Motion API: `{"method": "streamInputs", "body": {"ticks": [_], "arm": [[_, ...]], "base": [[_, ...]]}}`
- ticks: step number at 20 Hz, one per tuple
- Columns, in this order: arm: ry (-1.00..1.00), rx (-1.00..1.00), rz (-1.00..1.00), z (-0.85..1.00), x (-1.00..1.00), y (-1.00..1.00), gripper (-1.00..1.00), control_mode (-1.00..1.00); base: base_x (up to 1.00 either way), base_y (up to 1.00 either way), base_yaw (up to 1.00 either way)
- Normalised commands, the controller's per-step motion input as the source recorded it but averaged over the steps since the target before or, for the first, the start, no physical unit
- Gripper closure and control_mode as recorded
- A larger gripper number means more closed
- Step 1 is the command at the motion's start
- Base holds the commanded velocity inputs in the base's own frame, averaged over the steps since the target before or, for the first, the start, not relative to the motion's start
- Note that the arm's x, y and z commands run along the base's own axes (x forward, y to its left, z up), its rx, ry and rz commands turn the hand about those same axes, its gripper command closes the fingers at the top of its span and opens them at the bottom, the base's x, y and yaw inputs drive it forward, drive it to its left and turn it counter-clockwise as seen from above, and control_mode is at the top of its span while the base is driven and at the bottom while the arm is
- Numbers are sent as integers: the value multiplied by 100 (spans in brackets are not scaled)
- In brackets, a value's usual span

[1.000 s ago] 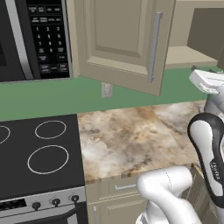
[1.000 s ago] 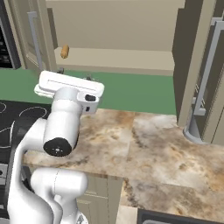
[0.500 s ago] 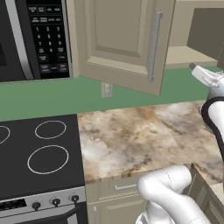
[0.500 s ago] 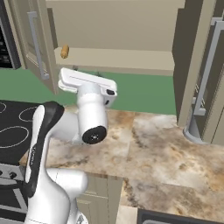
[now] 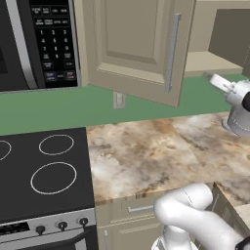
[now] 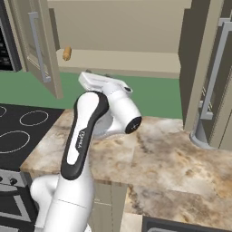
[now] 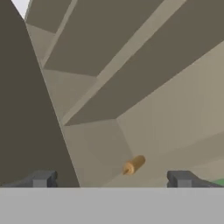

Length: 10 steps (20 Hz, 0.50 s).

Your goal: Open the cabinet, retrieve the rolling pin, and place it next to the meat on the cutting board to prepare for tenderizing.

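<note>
Overhead, beige wall cabinet (image 6: 118, 31) with both raised-panel doors swung wide; smooth matte interior, flat bottom shelf, long silver bar handle (image 5: 171, 52) running vertically down the left door, a matching one on the right door. Rolling pin (image 6: 67, 53) lying on the bottom shelf at its left end, near the left door: short tan wooden cylinder, seen end-on in the right base view and as a small slanted orange-brown cylinder with a round end face in the hand view (image 7: 133, 165). Gripper (image 7: 111, 178) raised before the cabinet opening, its two dark squared fingertips spread wide apart with nothing between them, the pin visible in the gap yet well beyond the tips. White glossy arm (image 6: 84, 136) with dark joint band, bent above the counter. Countertop (image 5: 161, 151) of mottled tan and brown marbled stone. Black glass cooktop (image 5: 44, 171) at left, with thin white ring markings and round knobs on the front strip. Black microwave (image 5: 34, 44) mounted above, keypad on its right side. Green wall (image 5: 58, 105) behind, carrying a pale rectangular outlet plate (image 5: 118, 99).
</note>
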Motion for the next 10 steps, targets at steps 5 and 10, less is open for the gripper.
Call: {"method": "streamInputs", "body": {"ticks": [5, 10], "arm": [[2, 0, 33, -25, 14, 21, -100, -100], [1, 0, 30, -14, 7, 26, -100, -100]], "base": [[0, 0, 0], [0, 0, 0]]}}
